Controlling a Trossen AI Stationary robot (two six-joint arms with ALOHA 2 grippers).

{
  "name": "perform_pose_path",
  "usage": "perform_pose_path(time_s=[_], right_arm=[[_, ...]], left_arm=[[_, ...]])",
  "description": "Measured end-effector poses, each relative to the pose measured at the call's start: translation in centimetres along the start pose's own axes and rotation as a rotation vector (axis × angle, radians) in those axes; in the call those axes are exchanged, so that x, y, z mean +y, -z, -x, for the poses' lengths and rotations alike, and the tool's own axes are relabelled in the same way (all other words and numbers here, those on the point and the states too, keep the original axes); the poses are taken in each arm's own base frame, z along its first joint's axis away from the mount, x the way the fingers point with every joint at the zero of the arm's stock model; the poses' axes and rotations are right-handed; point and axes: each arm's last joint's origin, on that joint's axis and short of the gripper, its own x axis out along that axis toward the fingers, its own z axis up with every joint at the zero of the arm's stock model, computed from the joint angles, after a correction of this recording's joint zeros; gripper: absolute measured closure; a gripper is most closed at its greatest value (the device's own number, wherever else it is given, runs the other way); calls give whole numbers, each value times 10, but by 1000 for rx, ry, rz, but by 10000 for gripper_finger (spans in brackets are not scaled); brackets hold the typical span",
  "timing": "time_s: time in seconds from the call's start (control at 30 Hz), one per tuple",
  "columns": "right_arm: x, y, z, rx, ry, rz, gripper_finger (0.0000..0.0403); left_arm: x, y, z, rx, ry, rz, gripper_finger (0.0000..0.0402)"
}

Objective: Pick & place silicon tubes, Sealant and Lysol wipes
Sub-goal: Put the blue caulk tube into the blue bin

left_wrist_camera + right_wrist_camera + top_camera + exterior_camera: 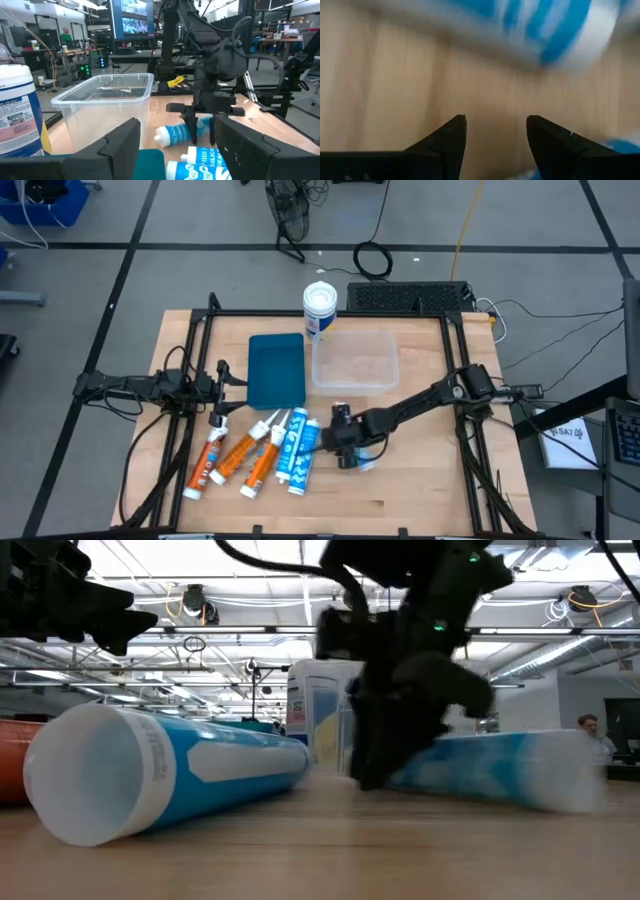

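A blue-and-white tube (366,464) lies on the table under my right gripper (346,448). It also shows in the low view (500,772) and the left wrist view (172,135). My right gripper (495,135) is open and points down at the table beside this tube (560,30). I cannot tell whether it touches it. Two more blue tubes (295,455) and three orange tubes (237,455) lie side by side at the front left. The Lysol wipes canister (320,310) stands upright at the far edge. My left gripper (232,380) is open and empty by the teal bin.
A clear plastic tub (355,360) stands at the middle back, with a teal bin standing to its left. A black frame (200,320) runs around the table. Bare wood (420,480) lies at the front right. People stand in the room behind.
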Motion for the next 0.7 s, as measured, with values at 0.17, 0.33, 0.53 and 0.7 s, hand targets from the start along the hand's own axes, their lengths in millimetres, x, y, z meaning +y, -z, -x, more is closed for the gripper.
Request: perform_pose_path(time_s=[0.17,0.33,0.53,0.7], right_arm=[[6,-2,26,-18,-7,-31,212],[8,6,72,10,41,-83,220],[-10,38,133,187,161,-338,228],[-33,68,159,280,248,-533,203]], left_arm=[[0,0,0,0,0,0,149],[0,0,0,0,0,0,149],[0,0,0,0,0,0,149],[0,0,0,0,0,0,149]])
